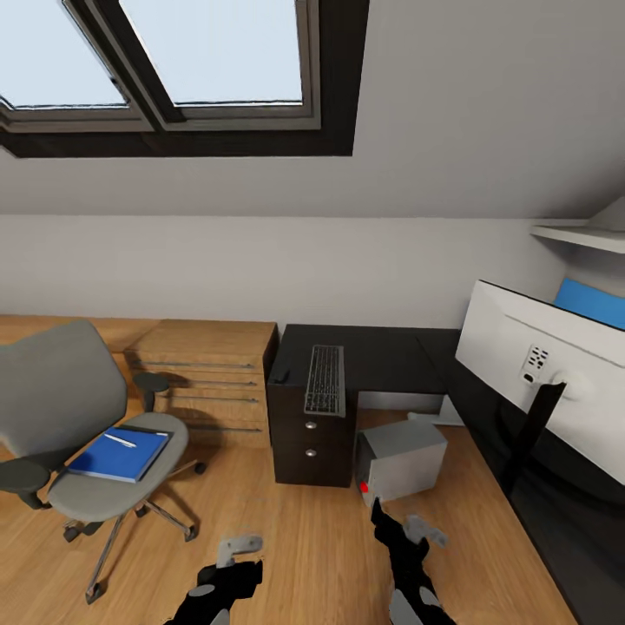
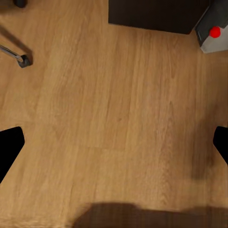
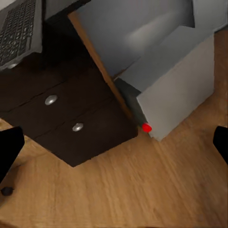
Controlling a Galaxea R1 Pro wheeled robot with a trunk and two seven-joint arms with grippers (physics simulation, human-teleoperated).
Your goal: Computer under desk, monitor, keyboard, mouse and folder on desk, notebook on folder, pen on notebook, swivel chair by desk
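Landmark: the desk (image 1: 382,351), black top, drawer unit at its near left end.

- Computer (image 1: 404,457): on the floor just right of the drawer unit, in the desk's knee space, red button facing the robot. Already about where the task wants it.
- Keyboard (image 1: 325,379): on the desk above the drawers, long axis running away from the robot, near end overhanging the desk edge slightly.
- Monitor (image 1: 542,382): on the desk's right wing, white back toward the camera, well right of the keyboard.
- Chair (image 1: 74,425): well left of the desk, out on the floor in front of a wooden dresser (image 1: 208,382). Folder (image 1: 120,453) lies flat on its seat; a thin whitish pen (image 1: 119,440) rests on the folder. Notebook and mouse: cannot make out.

Right gripper (image 1: 408,531): low, just short of the computer's front. In its wrist view the fingers (image 3: 9,149) sit wide apart, nothing between them; computer and drawers lie ahead.
Left gripper (image 1: 227,560): over bare floor, fingers (image 2: 8,148) spread, empty. The chair's caster lies off toward the chair side.

Judgement: the folder is the next real target. It lies left of both grippers; the left arm is nearer. Base likely needs turning toward the chair first.

No legible writing or brand marks anywhere.
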